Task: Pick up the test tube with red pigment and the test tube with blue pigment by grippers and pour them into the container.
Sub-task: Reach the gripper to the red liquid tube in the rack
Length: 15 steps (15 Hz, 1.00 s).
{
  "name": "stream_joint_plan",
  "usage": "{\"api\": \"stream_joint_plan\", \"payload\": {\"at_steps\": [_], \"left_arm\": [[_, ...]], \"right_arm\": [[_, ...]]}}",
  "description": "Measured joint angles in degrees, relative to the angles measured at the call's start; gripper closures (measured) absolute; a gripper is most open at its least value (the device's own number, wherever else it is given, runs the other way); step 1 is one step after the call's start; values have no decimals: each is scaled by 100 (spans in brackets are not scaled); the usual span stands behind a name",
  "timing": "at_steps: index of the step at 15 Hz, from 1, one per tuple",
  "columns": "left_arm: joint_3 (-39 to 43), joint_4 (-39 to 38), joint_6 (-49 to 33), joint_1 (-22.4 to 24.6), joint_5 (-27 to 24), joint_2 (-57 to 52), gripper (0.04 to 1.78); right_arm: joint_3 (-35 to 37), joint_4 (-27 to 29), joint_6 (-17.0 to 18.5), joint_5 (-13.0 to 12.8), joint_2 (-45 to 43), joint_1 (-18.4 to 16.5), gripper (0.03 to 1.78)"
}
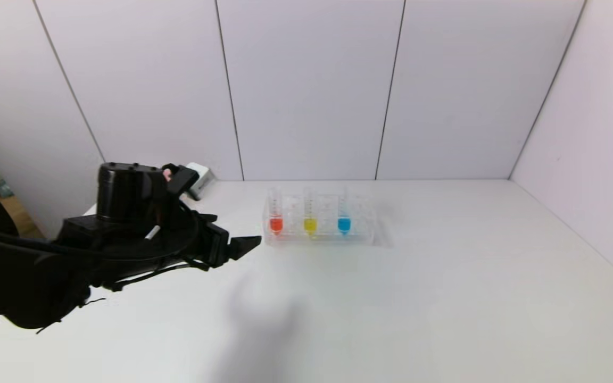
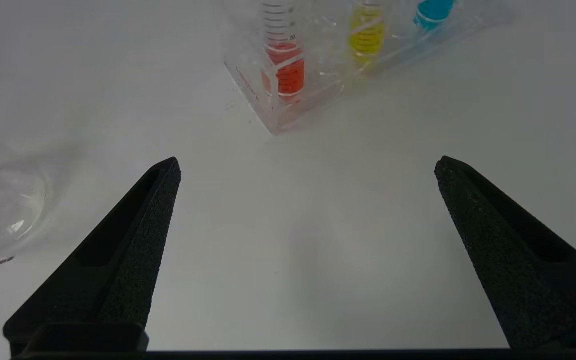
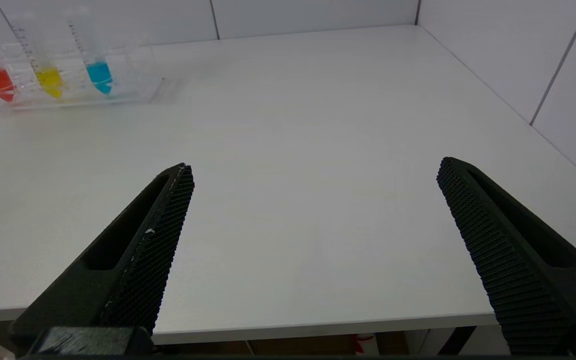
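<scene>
red tube [image 1: 275, 224] orange-red | blue tube [image 1: 344, 224] sky-blue | table [image 1: 445, 298] white

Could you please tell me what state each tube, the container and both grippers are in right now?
Red tube: upright in rack, part-filled.
Yellow tube: upright in rack, part-filled.
Blue tube: upright in rack, part-filled.
Container: on table, looks empty.
Left gripper: open, near rack.
Right gripper: open, at table edge.
</scene>
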State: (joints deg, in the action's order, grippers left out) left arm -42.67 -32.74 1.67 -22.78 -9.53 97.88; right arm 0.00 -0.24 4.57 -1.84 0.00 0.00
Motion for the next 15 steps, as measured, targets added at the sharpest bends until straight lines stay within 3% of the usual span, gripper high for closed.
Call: {"api": "stream_joint_plan", "payload": {"at_steps": [5, 9, 11, 15], "left_arm": [[-942, -529, -1275, -1014, 1992, 1084, 4], [-1629, -546, -1608, -1404, 3497, 1684, 4], [-1860, -545, -1599, -1448, 3867, 1954, 4], [-2138, -535, -1514, -1423, 4016, 2330, 4]], "right_arm": [[0, 0, 2, 2, 0, 2, 4], [0, 0, 2, 2, 0, 2, 4], [0, 0, 2, 0, 0, 2, 4], [0, 0, 2, 0, 0, 2, 4]]}}
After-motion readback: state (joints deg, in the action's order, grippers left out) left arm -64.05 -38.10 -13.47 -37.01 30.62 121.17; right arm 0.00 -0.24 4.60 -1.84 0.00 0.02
